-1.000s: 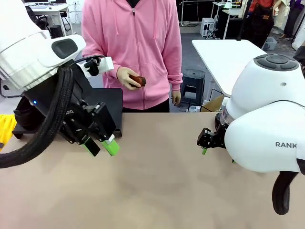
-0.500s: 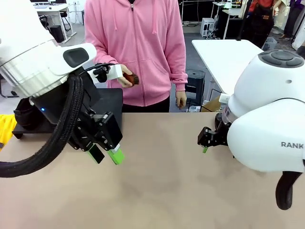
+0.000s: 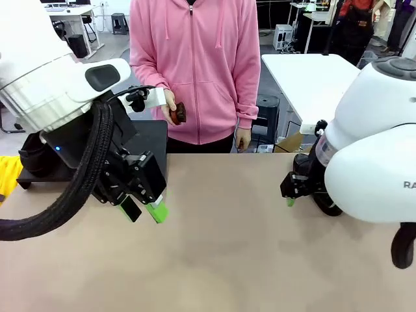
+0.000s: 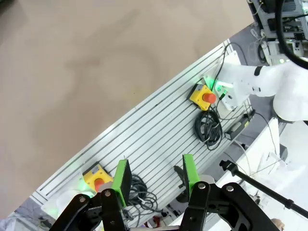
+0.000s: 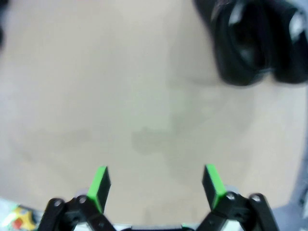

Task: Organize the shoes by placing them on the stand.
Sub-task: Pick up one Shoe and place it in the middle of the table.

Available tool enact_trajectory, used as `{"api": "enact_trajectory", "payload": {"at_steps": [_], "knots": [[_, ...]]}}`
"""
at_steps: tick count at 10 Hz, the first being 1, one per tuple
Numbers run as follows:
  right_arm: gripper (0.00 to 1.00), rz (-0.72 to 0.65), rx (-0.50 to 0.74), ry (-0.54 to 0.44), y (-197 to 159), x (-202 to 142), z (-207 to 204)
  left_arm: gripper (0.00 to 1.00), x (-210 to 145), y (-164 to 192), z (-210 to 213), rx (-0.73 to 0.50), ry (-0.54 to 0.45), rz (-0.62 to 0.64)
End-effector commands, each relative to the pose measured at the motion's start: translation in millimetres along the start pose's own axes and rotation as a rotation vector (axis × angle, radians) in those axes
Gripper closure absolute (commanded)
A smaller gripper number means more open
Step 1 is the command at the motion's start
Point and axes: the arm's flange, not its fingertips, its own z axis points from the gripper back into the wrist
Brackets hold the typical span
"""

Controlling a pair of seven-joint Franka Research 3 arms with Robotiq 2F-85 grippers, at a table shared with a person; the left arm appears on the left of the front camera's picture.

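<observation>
Though blurred in the right wrist view, entered as shoes (image 5: 252, 43): two glossy black rounded forms, side by side on the tan worktop (image 5: 120, 86), upper right of that view, well ahead of the right gripper (image 5: 156, 174).

Right gripper: jaws at full spread, green pads bare, nothing held, low over bare worktop.

Left gripper (image 3: 144, 209): tilted down toward the worktop at the left side, jaws partway apart, nothing between the pads, nothing touched.

Stand (image 3: 153, 133): matte black flat platform at the far left of the worktop, mostly hidden behind the left arm (image 3: 58, 84); contents not discernible.

Person: pink zipped hoodie (image 3: 195, 65), standing at the far side; one hand (image 3: 170, 105) raised beside the left arm, closed around a small dark brown object (image 3: 180, 114); other hand (image 3: 242, 135) hanging down.

Left wrist view: ribbed metal panel (image 4: 159, 130) past the worktop edge, two yellow boxes (image 4: 198, 94) with red buttons, coiled black cables (image 4: 209, 127).
</observation>
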Motion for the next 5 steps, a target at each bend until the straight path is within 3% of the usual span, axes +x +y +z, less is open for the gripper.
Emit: {"api": "enact_trajectory", "payload": {"at_steps": [1,2,3,5], "knots": [[0.0,0.2,0.03,-0.021,-33.4,5.0,-0.3,0.43,-2.0,-1.1,1.8,-0.018,0.003,0.004],[0.0,0.268,0.031,-0.039,-43.1,7.6,-2.1,0.43,-2.0,-1.1,1.8,-0.018,0.003,0.004],[0.0,0.096,0.004,-0.002,-14.6,6.1,1.0,0.43,-2.0,-1.1,1.8,-0.018,0.003,0.004],[0.0,0.096,0.004,-0.002,-14.6,6.1,1.0,0.43,-2.0,-1.1,1.8,-0.018,0.003,0.004]]}}
